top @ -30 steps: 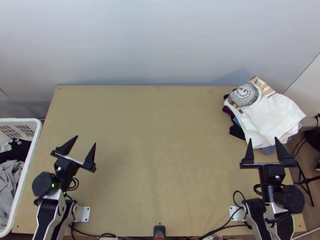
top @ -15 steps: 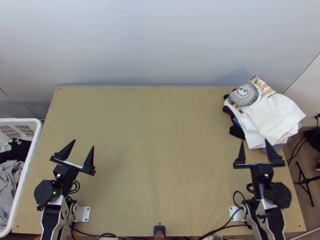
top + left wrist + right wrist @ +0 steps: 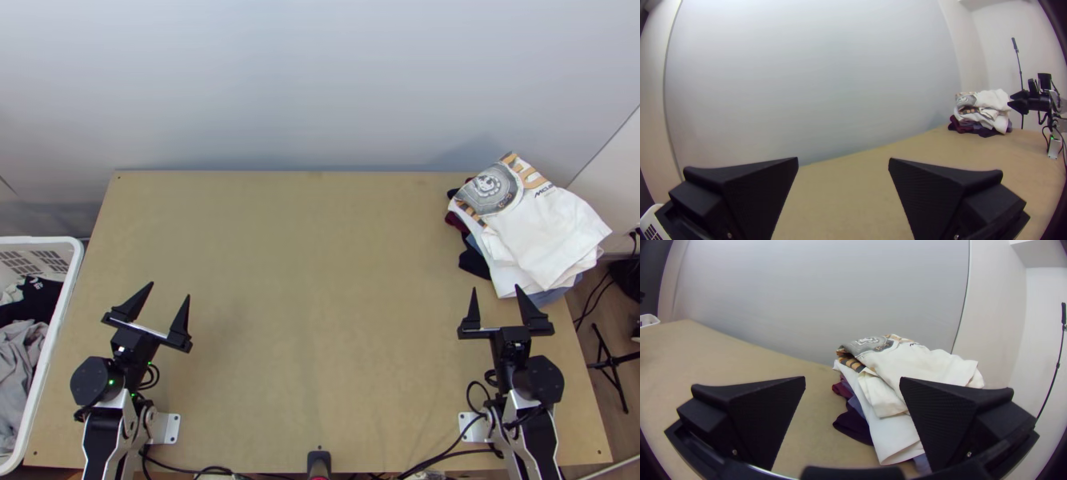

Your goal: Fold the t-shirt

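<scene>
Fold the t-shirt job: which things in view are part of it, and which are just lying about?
Job:
- left gripper, open
- right gripper, open
- white printed shirt, folded atop the pile; probably the task's type, maybe already done
- basket of clothes, likely supply

Lying about:
- cables
- black stand

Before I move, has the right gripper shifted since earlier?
Yes. In the top view, the right gripper has moved leftward, away from the right edge of the table.
</scene>
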Controlling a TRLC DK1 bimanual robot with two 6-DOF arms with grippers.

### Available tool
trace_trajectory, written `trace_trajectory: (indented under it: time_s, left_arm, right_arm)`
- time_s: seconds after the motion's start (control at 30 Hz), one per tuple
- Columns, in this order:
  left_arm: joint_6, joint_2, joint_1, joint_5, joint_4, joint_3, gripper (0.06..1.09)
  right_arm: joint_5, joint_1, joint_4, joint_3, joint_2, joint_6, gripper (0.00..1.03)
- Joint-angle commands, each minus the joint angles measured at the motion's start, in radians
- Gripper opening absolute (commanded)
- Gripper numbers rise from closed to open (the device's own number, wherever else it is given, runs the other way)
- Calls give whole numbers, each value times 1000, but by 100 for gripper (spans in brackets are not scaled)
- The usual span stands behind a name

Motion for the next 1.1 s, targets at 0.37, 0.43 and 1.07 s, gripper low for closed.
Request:
trace_trajectory:
  time_s: [0.37, 0.43, 1.07]
  left_arm:
    - [-28, 0, 4, -1, -29, -2, 105]
    - [-28, 0, -4, -1, -29, -2, 105]
    - [-29, 0, -52, -2, -29, -2, 105]
  right_arm:
    - [0, -12, -3, -11, 4, -15, 98]
    - [0, -12, -4, -11, 4, -15, 98]
    - [0, -12, -3, -10, 4, -13, 98]
